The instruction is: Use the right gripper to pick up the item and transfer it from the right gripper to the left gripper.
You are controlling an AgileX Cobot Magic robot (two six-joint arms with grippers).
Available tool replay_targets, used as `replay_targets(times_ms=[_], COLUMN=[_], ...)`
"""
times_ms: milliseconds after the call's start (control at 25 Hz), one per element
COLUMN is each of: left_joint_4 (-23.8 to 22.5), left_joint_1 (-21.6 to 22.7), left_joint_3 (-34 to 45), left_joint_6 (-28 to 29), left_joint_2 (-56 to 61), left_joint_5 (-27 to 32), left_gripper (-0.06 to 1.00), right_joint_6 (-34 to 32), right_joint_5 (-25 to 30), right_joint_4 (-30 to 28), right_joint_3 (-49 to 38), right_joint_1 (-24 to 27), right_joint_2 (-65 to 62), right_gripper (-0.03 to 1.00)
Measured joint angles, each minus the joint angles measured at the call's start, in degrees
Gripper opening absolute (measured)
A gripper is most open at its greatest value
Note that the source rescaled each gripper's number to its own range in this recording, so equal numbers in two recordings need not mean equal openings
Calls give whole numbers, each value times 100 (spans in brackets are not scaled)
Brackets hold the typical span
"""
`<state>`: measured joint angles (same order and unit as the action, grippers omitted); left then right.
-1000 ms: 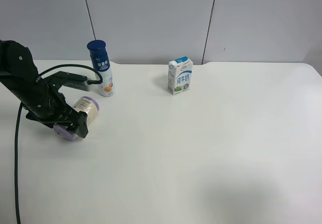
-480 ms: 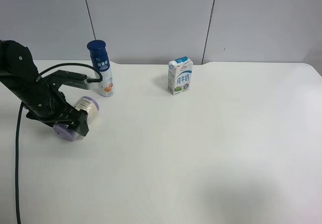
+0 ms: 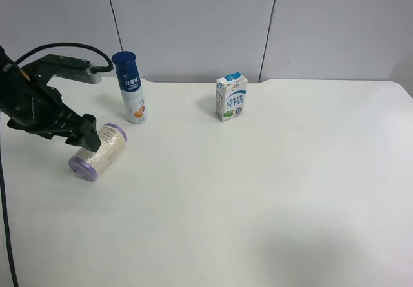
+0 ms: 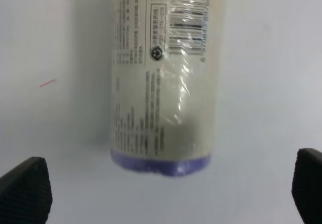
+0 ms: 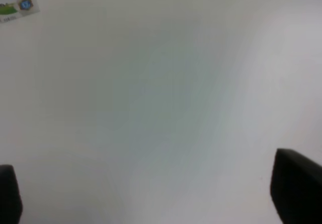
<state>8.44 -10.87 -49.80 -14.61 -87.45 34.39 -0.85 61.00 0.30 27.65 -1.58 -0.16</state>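
The item (image 3: 98,151), a cream roll with purple ends and a barcode label, is lying on its side on the white bench (image 3: 271,190), near a blue-capped bottle (image 3: 131,87). The left hand (image 4: 166,186) is hovering over the roll with jaws spread wide, touching nothing. The right hand (image 5: 151,189) is likewise standing open over bare bench, with a milk carton (image 3: 230,97) at the view's edge.
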Motion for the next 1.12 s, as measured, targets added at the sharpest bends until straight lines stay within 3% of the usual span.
replay_targets(times_ms=[640, 1120], left_joint_4=[-6, -176], left_joint_1=[0, 0], left_joint_3=[0, 0], left_joint_6=[45, 542], left_joint_2=[2925, 4985], left_joint_5=[1872, 3335], left_gripper=[92, 92], right_joint_6=[0, 0], right_joint_5=[0, 0], right_joint_4=[0, 0], right_joint_3=[0, 0], right_joint_1=[0, 0], right_joint_2=[0, 0], right_gripper=[100, 100])
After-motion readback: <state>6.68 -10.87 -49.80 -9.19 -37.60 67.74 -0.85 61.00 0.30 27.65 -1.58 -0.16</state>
